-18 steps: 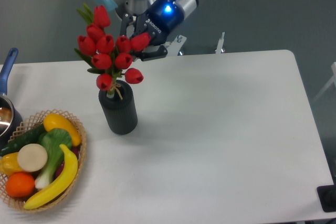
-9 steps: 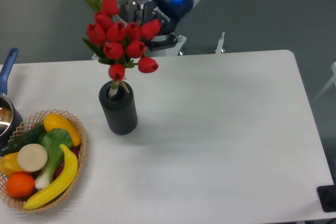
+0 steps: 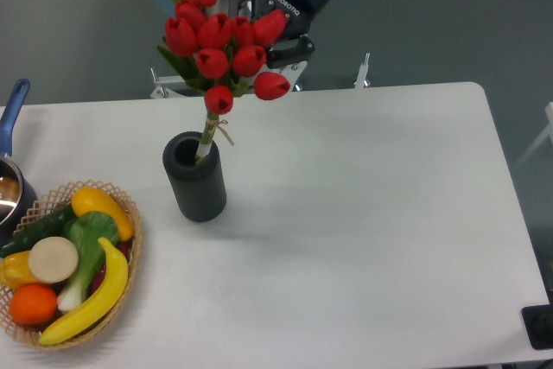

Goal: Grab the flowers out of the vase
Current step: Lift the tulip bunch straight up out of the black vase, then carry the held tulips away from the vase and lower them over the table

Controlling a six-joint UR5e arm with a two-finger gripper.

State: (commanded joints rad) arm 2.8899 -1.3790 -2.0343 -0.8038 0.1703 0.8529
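The flowers point(image 3: 223, 49), a bunch of red tulips with green leaves, hang tilted above the vase point(image 3: 195, 179), a matte black ribbed cylinder on the white table. Their bound stems still reach down into the vase's round mouth. My gripper point(image 3: 263, 34) sits behind the blooms at the upper right of the bunch, shut on the flowers; the tulip heads cover its fingertips.
A woven basket point(image 3: 130, 213) of fruit and vegetables sits at the front left of the table point(image 3: 363, 213). A pot with a blue handle point(image 3: 12, 110) pokes in at the left edge. A small metal stand point(image 3: 365, 71) rises behind the table's far edge.
The gripper has risen and moved right with the flowers. More of the stems now shows above the vase's mouth than in the earlier frames.
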